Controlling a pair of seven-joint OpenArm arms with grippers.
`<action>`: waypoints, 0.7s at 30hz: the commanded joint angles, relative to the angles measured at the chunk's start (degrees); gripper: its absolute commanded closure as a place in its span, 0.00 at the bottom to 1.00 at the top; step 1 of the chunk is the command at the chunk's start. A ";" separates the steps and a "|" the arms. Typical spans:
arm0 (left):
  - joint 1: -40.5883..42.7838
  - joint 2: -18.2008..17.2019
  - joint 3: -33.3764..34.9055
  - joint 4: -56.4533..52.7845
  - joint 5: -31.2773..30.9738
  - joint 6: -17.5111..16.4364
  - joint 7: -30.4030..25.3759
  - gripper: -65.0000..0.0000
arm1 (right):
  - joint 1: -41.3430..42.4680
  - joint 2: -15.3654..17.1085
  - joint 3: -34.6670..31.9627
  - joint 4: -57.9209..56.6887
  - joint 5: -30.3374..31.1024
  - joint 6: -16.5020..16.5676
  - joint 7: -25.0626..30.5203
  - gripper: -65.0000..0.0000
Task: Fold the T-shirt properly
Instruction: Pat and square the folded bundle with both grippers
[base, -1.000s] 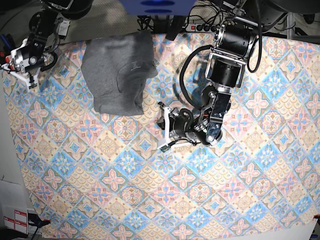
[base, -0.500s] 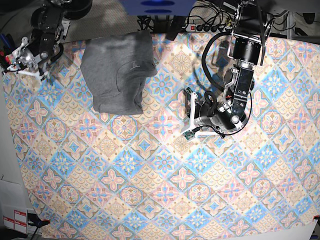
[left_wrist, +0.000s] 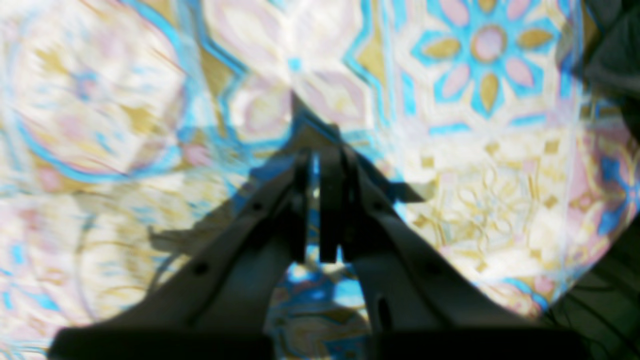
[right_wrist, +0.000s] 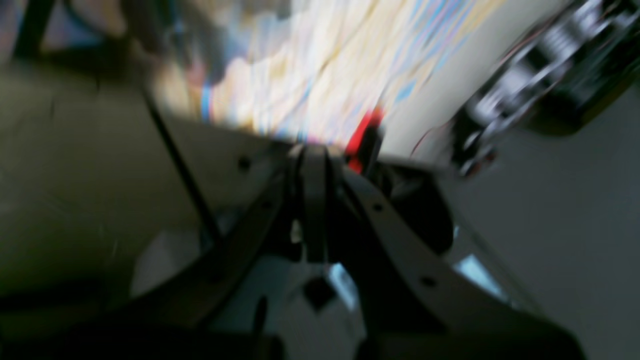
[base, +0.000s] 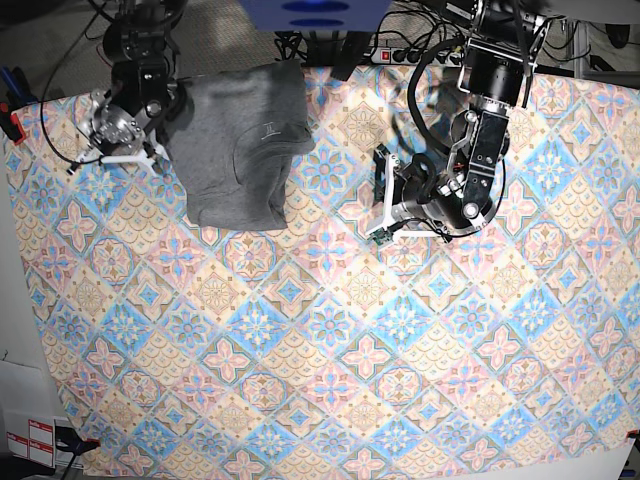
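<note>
**Folded T-shirt at upper left, both grippers empty**

The T-shirt (base: 238, 145) lies in the upper left of the base view as a compact grey bundle, folded over on itself, with a small mark showing near its upper middle. Its top edge sits at the far edge of the cloth-covered surface.

Surface: a tablecloth (base: 330, 370) patterned in blue, pink and tan diamonds and flowers fills nearly the whole base frame. It lies flat, and most of it is bare. Beyond its top edge run a power strip (base: 400, 54) and tangled black cables. At lower left, off the cloth, pale floor with a red-and-white label.

Right gripper (base: 108, 158): just beside the shirt's left edge, upper left of frame, over the cloth. Its wrist view is badly blurred, but the fingers read as pressed together with nothing between them.

Left gripper (left_wrist: 315, 210): upper centre-right of the base view, well apart from the shirt, with bare pattern between them. In its wrist view the fingers stand almost together, a thin slit between them, nothing held, patterned cloth below.
</note>
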 joint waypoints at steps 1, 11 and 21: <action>-0.20 -0.13 -0.09 0.94 -0.51 -0.12 -0.43 0.95 | 0.65 0.20 -1.19 0.61 -1.00 -0.07 -0.98 1.00; 8.85 -4.35 -3.96 14.04 -0.42 -0.12 -0.69 0.95 | 7.68 -5.43 -6.91 -3.61 -0.83 -0.07 -0.98 1.00; 13.42 -7.16 -8.09 14.92 -0.51 -0.12 -0.69 0.95 | 7.77 -9.03 -6.29 -8.01 3.66 -0.07 -0.98 1.00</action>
